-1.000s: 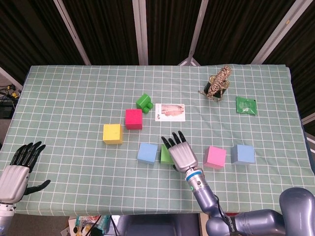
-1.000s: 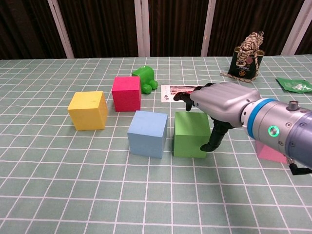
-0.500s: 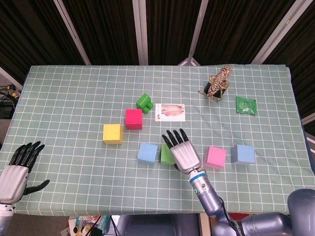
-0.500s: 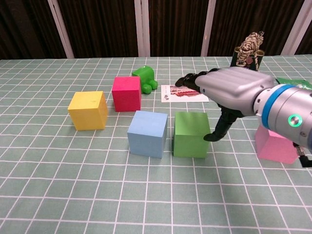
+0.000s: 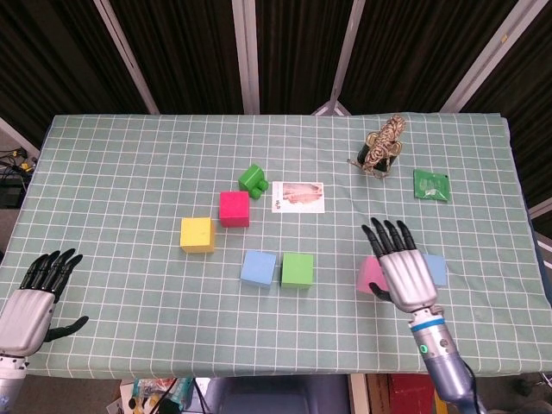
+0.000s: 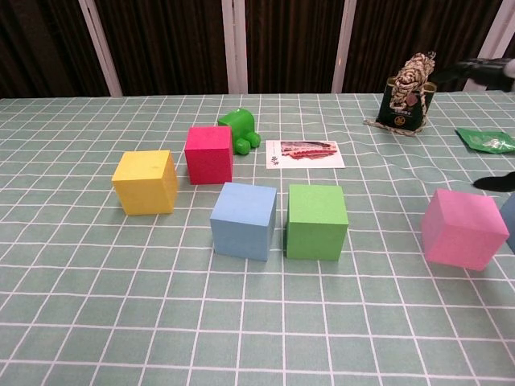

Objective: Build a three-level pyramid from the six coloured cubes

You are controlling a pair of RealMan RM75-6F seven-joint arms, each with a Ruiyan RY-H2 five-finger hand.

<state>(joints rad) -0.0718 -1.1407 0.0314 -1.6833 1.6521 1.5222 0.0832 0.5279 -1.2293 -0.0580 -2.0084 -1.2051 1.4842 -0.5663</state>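
With fingers spread and holding nothing, the right hand (image 5: pixel 403 272) hovers over the pink cube (image 6: pixel 463 227), which it leaves in place as it withdraws from the green cube (image 6: pixel 316 220) and light blue cube (image 6: pixel 244 219).

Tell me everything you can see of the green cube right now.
The green cube is a plain matte block, foam-like by its look, with sharp edges and no markings. It sits flat and upright on the checked tablecloth, near the table's middle. The light blue cube stands just to its left with a narrow gap between them. Nothing touches it but the cloth: the right hand hovers off to the right, over the pink cube.
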